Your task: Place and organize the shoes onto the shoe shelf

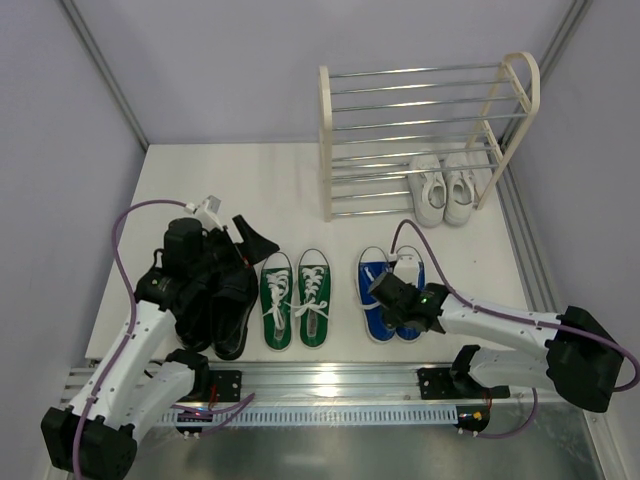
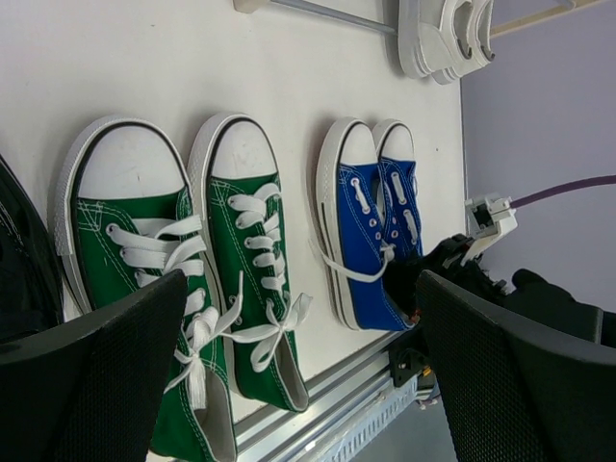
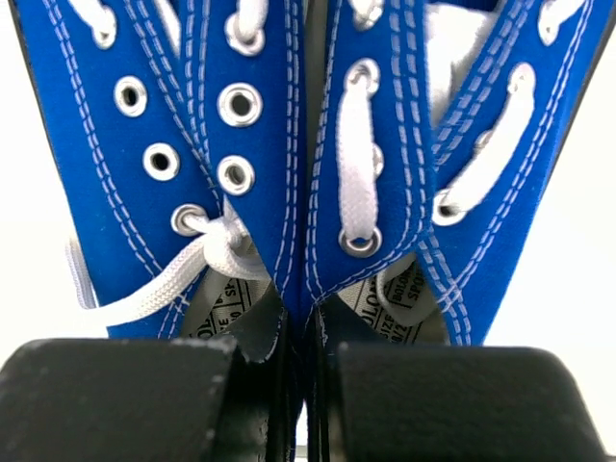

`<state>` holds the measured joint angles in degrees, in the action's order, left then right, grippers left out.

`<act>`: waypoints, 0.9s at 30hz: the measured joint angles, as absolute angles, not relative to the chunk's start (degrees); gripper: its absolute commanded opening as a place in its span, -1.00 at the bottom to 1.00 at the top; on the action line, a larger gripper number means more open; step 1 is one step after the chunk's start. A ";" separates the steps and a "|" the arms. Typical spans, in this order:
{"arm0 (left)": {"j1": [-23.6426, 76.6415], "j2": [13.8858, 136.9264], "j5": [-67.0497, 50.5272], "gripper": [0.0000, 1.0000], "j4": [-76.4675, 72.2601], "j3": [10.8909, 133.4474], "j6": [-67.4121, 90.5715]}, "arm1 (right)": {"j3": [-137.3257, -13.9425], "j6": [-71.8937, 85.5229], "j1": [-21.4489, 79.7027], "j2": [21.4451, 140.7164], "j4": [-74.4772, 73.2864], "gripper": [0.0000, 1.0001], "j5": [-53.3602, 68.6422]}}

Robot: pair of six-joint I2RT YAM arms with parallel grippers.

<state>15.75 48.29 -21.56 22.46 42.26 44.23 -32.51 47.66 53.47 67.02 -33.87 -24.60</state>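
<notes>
The blue sneakers (image 1: pixel 378 290) stand side by side near the table's front. My right gripper (image 1: pixel 398 298) is shut on their two inner walls at the heel openings, pinching the pair together. In the right wrist view the blue sneakers (image 3: pixel 250 144) fill the frame, and the gripper (image 3: pixel 308 356) has one finger in each shoe. My left gripper (image 1: pixel 228 232) hangs open over the black leather shoes (image 1: pixel 232 315). In its own view the left gripper (image 2: pixel 303 289) holds nothing. The green sneakers (image 1: pixel 296 298) lie between the black and blue pairs. The white sneakers (image 1: pixel 444 188) sit on the lower tier of the shoe shelf (image 1: pixel 326 140).
The shelf stands at the back right, close to the right wall. An aluminium rail (image 1: pixel 330 380) runs along the near edge between the arm bases. The left wrist view shows the green sneakers (image 2: pixel 241 250), the blue sneakers (image 2: pixel 371 231) and the right arm (image 2: pixel 462 274).
</notes>
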 measured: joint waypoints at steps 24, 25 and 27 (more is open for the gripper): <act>15.75 46.50 -21.39 0.99 23.68 42.02 44.18 | -46.54 19.97 39.18 75.46 -22.65 -0.92 -24.71; 15.75 46.37 -21.34 1.00 23.88 42.02 44.14 | -47.72 19.07 38.13 77.34 -21.82 -0.92 -24.45; 15.75 46.11 -21.15 1.00 24.16 42.02 44.03 | -50.63 16.88 36.16 81.82 -19.79 -0.92 -23.92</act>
